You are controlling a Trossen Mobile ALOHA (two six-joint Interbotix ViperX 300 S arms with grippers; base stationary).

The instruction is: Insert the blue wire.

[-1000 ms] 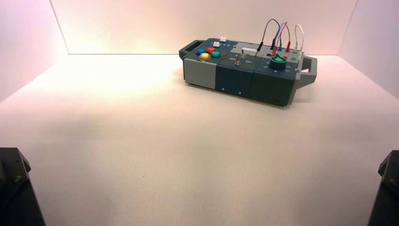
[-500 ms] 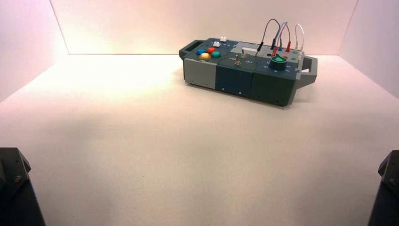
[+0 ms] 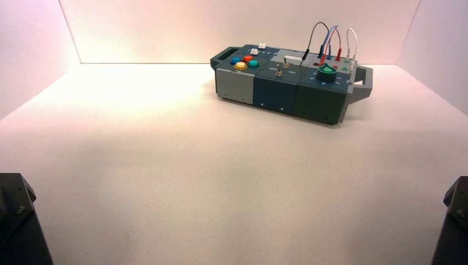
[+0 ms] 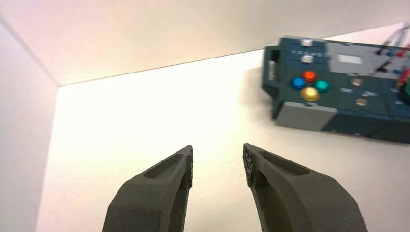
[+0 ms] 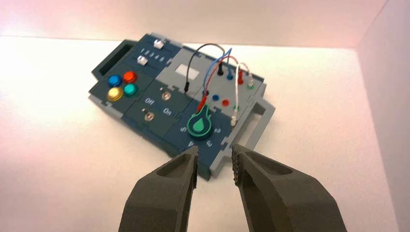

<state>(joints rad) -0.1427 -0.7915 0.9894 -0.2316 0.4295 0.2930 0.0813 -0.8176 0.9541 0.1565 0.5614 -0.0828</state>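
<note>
"Where are the arms?"

"In the high view, the left arm [image 3: 22, 226] shows at the eight o'clock edge and the right arm [image 3: 453, 226] at four o'clock. Both keep to the near corners of the tabletop [image 3: 165, 176], well apart from the box [image 3: 276, 88], which sits toward one o'clock."

"And the claws?"

"The left claw [image 4: 218, 146] is released, its two fingers spread side by side above the tabletop. The right claw [image 5: 215, 146] is released too, its fingers apart and reaching forward, with the box in its camera's sight."

"Which way does the box run?"

"Lengthwise from ten o'clock to four in the high view, wires at the four o'clock end."

"Now the blue wire [image 5: 210, 72]?"

"On that end, arching over the grey socket panel [image 5: 208, 79], between the black wire [image 5: 190, 63] and the white wire [image 5: 237, 82], close against the red wire [image 5: 233, 56]."

"How does it point?"

"In the high view its long axis leans up toward one o'clock, then the arch bends over sharply. One leg drops toward six, to the blue plug [image 5: 229, 76] standing in the far row of sockets. The longer leg slants toward seven, to a plug end near the green knob [image 5: 199, 124]. I can't tell exactly what that end touches."

"Anything beside it?"

"A blue socket [image 5: 215, 97] in the near row shows uncovered, just beside that lower end."
</note>
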